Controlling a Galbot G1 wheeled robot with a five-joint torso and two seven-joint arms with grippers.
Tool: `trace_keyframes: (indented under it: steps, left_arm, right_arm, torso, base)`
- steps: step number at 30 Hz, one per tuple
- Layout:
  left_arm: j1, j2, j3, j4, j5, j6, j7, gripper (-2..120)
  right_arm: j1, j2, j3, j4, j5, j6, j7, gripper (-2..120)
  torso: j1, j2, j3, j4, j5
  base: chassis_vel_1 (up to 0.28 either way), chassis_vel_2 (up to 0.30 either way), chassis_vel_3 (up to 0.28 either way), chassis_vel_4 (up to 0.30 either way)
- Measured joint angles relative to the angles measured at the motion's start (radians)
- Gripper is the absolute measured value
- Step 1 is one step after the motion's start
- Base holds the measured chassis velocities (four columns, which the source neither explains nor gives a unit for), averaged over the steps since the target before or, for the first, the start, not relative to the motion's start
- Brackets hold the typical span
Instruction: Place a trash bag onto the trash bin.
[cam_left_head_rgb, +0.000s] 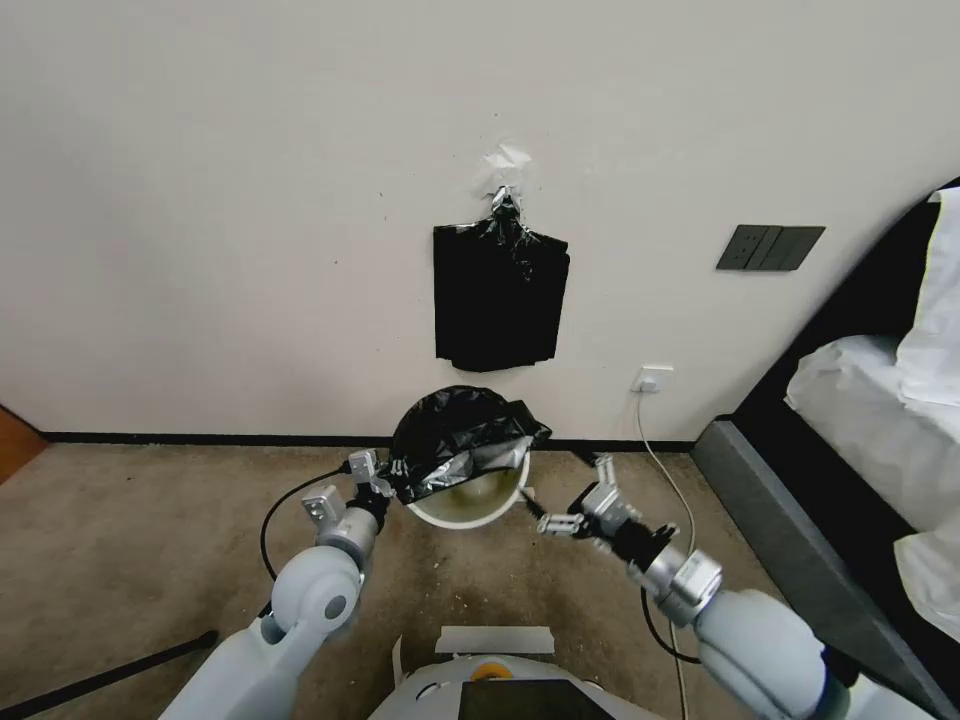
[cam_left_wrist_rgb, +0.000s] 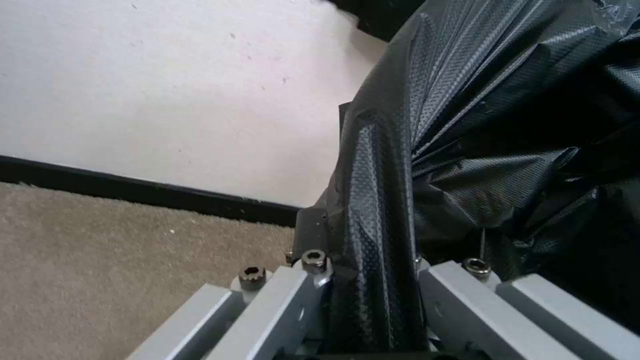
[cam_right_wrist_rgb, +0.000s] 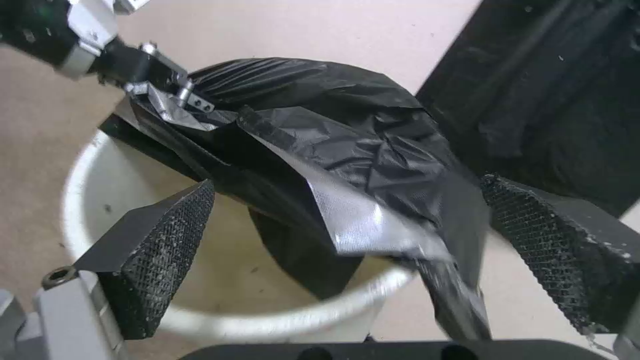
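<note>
- The trash bag is draped over the far and left side of the trash bin, which sits on the carpet just in front of the wall. The near part of the rim is bare, so it's only half on.
- The left gripper is pinched tight on a fold of the bag's edge at the bin's left rim. I'd guess it's anchoring that side so the plastic doesn't slide off.
- The right gripper hovers just right of the bin with its fingers spread wide and nothing gripped between them. In its wrist view the loose, glossy flap hangs between the pads, so it looks lined up to grab that edge.
- A stack of spare black bags hangs on the wall above, untouched.
</note>
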Motion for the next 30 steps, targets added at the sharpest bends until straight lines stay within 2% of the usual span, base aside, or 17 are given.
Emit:
trace_keyframes:
  steps: [3,6,7,8,9,12,13,16,18,20,22,24,25,28,29,30]
  left_arm:
    - [0.001,-0.003,0.005,-0.003,0.004,0.007,-0.002,1]
    - [0.002,-0.007,0.012,-0.003,0.013,0.011,-0.003,1]
    - [0.002,-0.007,0.012,-0.003,0.013,0.011,-0.003,1]
    - [0.005,-0.008,0.016,-0.004,0.019,0.013,-0.003,1]
    - [0.005,-0.008,0.016,-0.004,0.019,0.013,-0.003,1]
    - [0.012,-0.010,0.021,-0.010,0.023,0.019,-0.003,1]
    - [0.012,-0.010,0.021,-0.010,0.023,0.019,-0.003,1]
    - [0.020,-0.010,0.021,-0.015,0.023,0.021,-0.003,1]
    - [0.021,-0.010,0.021,-0.016,0.023,0.021,-0.003,1]
    - [0.027,-0.007,0.019,-0.021,0.023,0.021,-0.003,1]
    - [0.027,-0.006,0.019,-0.023,0.023,0.022,-0.002,1]
    - [0.029,-0.006,0.019,-0.029,0.022,0.023,-0.002,1]
    - [0.029,-0.006,0.019,-0.029,0.022,0.023,-0.002,1]
    - [0.032,-0.005,0.019,-0.035,0.022,0.026,-0.001,1]
    - [0.032,-0.005,0.019,-0.035,0.022,0.026,-0.001,1]
    - [0.033,-0.005,0.019,-0.037,0.022,0.026,-0.001,1]
  right_arm:
    - [0.024,-0.007,-0.013,-0.012,-0.014,0.003,-0.003,97]
    - [0.044,-0.014,-0.026,-0.021,-0.020,0.003,-0.003,86]
    - [0.044,-0.014,-0.026,-0.021,-0.020,0.003,-0.003,86]
    - [0.054,-0.019,-0.032,-0.031,-0.027,0.003,-0.003,80]
    - [0.054,-0.019,-0.032,-0.031,-0.027,0.003,-0.003,80]
    - [0.066,-0.030,-0.041,-0.039,-0.037,-0.001,0.004,65]
    - [0.066,-0.030,-0.041,-0.039,-0.037,-0.001,0.004,65]
    - [0.074,-0.040,-0.044,-0.042,-0.046,-0.005,0.007,51]
    - [0.075,-0.041,-0.045,-0.042,-0.048,-0.005,0.007,49]
    - [0.080,-0.049,-0.047,-0.046,-0.068,-0.003,0.004,36]
    - [0.080,-0.051,-0.048,-0.046,-0.070,-0.002,0.003,32]
    - [0.081,-0.059,-0.050,-0.049,-0.083,0.001,-0.004,22]
    - [0.081,-0.059,-0.050,-0.049,-0.083,0.001,-0.004,22]
    - [0.077,-0.071,-0.051,-0.051,-0.090,0.010,-0.014,7]
    - [0.077,-0.071,-0.051,-0.051,-0.090,0.010,-0.014,7]
    - [0.076,-0.075,-0.050,-0.051,-0.090,0.015,-0.017,2]
  torso:
    - [0.000,0.000,0.000,0.0000,0.0000]
    - [0.000,0.000,0.000,-0.0001,-0.0002]
    - [0.000,0.000,0.000,-0.0001,-0.0002]
    - [0.000,0.000,0.000,-0.0001,-0.0002]
    - [0.000,0.000,0.000,-0.0001,-0.0002]
    - [0.000,0.000,0.000,-0.0002,-0.0001]
    - [0.000,0.000,0.000,-0.0002,-0.0001]
    - [0.000,0.000,0.000,-0.0001,-0.0001]
    - [0.000,0.000,0.000,-0.0001,-0.0001]
    - [0.000,0.000,0.000,-0.0001,-0.0001]
    - [0.000,0.000,0.000,-0.0001,0.0000]
    - [0.000,0.000,0.000,-0.0001,-0.0001]
    - [0.000,0.000,0.000,-0.0001,-0.0001]
    - [0.000,0.000,0.000,-0.0001,-0.0001]
    - [0.000,0.000,0.000,-0.0001,-0.0001]
    - [0.000,0.000,0.000,-0.0001,0.0000]
  base:
    - [0.000,0.000,0.000,0.000]
    - [0.000,0.000,0.000,0.000]
    - [0.000,0.000,0.000,0.000]
    - [0.000,0.000,0.000,0.000]
    - [0.000,0.000,0.000,0.000]
    - [0.000,0.000,0.000,0.000]
    - [0.000,0.000,0.000,0.000]
    - [0.000,0.000,0.000,0.000]
    - [0.000,0.000,0.000,0.000]
    - [0.000,0.000,0.000,0.000]
    - [0.000,0.000,0.000,0.000]
    - [0.000,0.000,0.000,0.000]
    - [0.000,0.000,0.000,0.000]
    - [0.000,0.000,0.000,0.000]
    - [0.000,0.000,0.000,0.000]
    - [0.000,0.000,0.000,0.000]
